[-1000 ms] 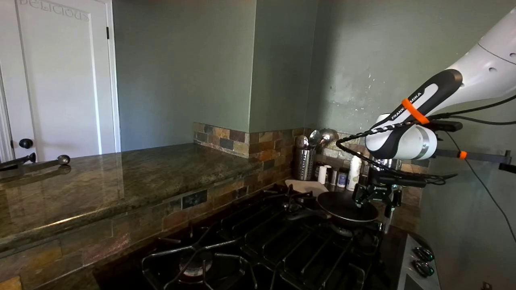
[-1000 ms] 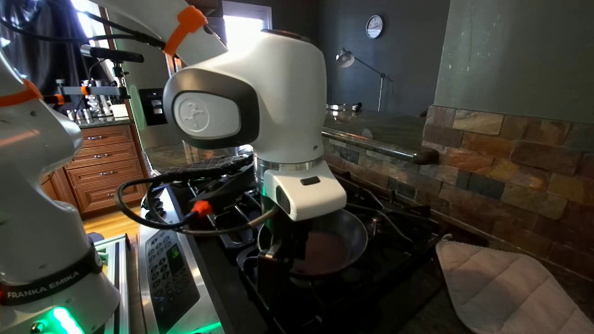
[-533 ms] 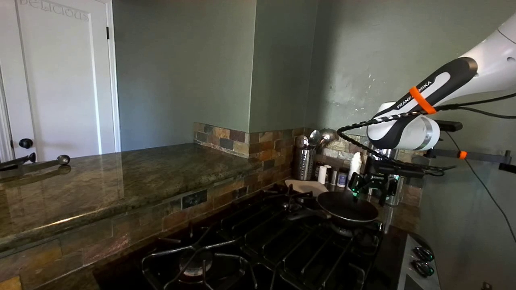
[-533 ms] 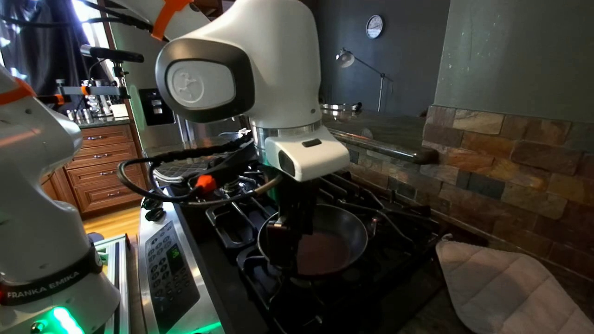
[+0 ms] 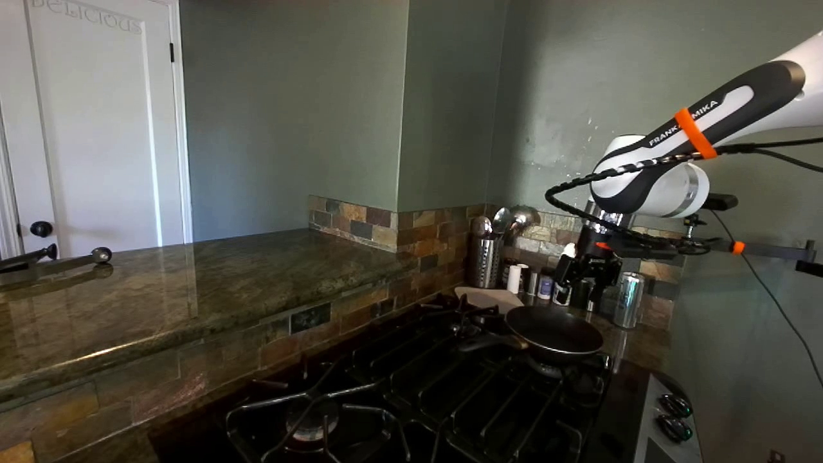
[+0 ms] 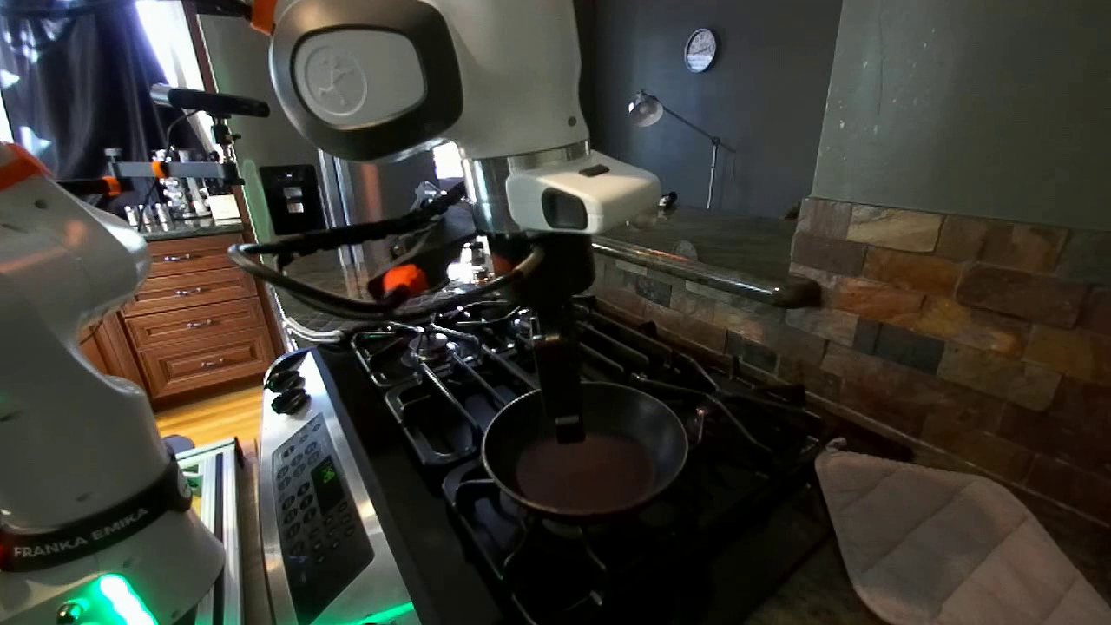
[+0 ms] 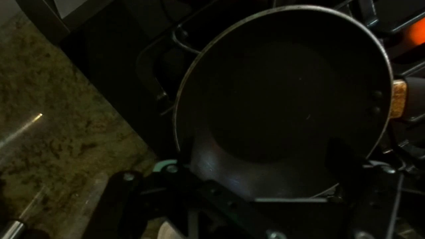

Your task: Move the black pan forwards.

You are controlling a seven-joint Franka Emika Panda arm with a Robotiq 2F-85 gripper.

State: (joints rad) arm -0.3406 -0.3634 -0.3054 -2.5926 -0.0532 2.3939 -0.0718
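Note:
The black pan [image 5: 554, 331] sits upright on a stove burner grate, and it also shows in an exterior view [image 6: 599, 477]. Its dark handle [image 5: 492, 341] points away over the stove. In the wrist view the pan [image 7: 282, 93] fills the middle and right, with its handle [image 7: 416, 96] at the right edge. My gripper [image 5: 578, 290] is raised above the pan's rim, apart from it. It shows above the pan in an exterior view [image 6: 566, 421]. In the wrist view its fingers [image 7: 265, 149] are wide apart with nothing between them.
Black grates [image 5: 398, 386] cover the stove. A utensil canister [image 5: 487, 262], small jars [image 5: 545, 287] and a silver canister [image 5: 629, 300] stand behind the pan. A pale potholder [image 6: 946, 529] lies beside the stove. A tiled wall [image 6: 920, 330] and the control panel [image 6: 317, 512] flank it.
My gripper has risen from low at the pan's rim to above the pan, and the arm has lifted with it. The pan has stayed in place.

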